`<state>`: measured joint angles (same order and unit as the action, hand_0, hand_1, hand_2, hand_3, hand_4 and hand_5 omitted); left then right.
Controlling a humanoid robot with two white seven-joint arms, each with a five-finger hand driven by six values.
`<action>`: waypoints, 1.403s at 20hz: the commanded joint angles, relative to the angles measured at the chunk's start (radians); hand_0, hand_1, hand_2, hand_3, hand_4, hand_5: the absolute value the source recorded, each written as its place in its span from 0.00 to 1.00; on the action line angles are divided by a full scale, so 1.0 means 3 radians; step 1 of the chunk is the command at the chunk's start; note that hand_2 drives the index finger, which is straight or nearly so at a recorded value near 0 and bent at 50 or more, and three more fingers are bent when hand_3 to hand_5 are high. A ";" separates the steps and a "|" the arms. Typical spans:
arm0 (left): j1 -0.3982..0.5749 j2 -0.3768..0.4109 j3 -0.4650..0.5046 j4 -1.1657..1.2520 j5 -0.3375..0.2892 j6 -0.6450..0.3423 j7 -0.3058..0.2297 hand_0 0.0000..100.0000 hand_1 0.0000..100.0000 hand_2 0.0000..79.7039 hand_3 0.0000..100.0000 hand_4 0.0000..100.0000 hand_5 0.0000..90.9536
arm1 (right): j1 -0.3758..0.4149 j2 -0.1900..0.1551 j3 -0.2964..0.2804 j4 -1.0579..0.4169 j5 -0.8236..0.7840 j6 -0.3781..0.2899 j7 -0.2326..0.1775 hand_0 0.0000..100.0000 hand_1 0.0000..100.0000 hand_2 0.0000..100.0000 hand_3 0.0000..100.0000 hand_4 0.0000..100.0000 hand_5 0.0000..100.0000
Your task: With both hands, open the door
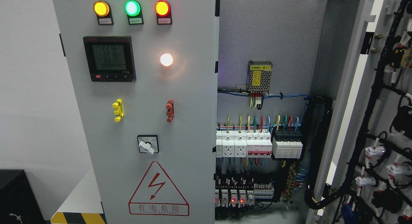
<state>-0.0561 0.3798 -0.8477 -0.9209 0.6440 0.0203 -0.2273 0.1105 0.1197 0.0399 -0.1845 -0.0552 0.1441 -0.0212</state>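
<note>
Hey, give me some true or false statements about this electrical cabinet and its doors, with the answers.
1. The right door stands open, showing wiring on its inner side. True.
2. The left door is swung wide open. False: it is closed, its panel facing the camera.
3. The three top indicator lamps are lit yellow, green, red. True.
4. A robot hand grips the rotary switch. False: no hand is in view.
5. The power supply sits above the breakers. True.
</note>
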 commanded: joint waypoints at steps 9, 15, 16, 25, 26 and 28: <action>0.0565 -0.1552 0.3161 0.3438 -0.1859 -0.0671 0.0113 0.00 0.00 0.00 0.00 0.00 0.00 | 0.0000 0.0000 0.0000 0.0001 0.0000 0.0000 -0.0001 0.00 0.00 0.00 0.00 0.00 0.00; 0.0565 -0.1522 0.3598 0.3275 -0.2617 -0.0671 0.0507 0.00 0.00 0.00 0.00 0.00 0.00 | 0.0000 0.0000 0.0000 0.0001 0.0000 0.0000 -0.0001 0.00 0.00 0.00 0.00 0.00 0.00; 0.0565 -0.1517 0.3588 0.3229 -0.2617 -0.0666 0.0497 0.00 0.00 0.00 0.00 0.00 0.00 | 0.0000 0.0000 0.0000 0.0001 0.0000 0.0000 -0.0001 0.00 0.00 0.00 0.00 0.00 0.00; 0.0504 -0.1567 0.3368 0.3203 -0.2596 -0.0676 0.0374 0.00 0.00 0.00 0.00 0.00 0.00 | 0.0126 -0.0082 -0.0010 -0.1768 -0.0005 -0.0005 -0.0001 0.00 0.00 0.00 0.00 0.00 0.00; 0.0499 -0.1568 0.3378 0.3208 -0.2586 -0.0676 0.0374 0.00 0.00 0.00 0.00 0.00 0.00 | 0.0239 -0.0117 -0.0010 -0.2274 -0.0005 -0.0005 -0.0001 0.00 0.00 0.00 0.00 0.00 0.00; 0.0499 -0.1568 0.3383 0.3208 -0.2586 -0.0671 0.0374 0.00 0.00 0.00 0.00 0.00 0.00 | 0.0555 -0.0164 0.0020 -0.3276 -0.0010 -0.0010 -0.0001 0.00 0.00 0.00 0.00 0.00 0.00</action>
<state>0.1008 -0.0385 0.0668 -0.0185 -0.1142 -0.1828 -0.1134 0.1526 0.1071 0.0389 -0.4278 -0.0569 0.1416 -0.0221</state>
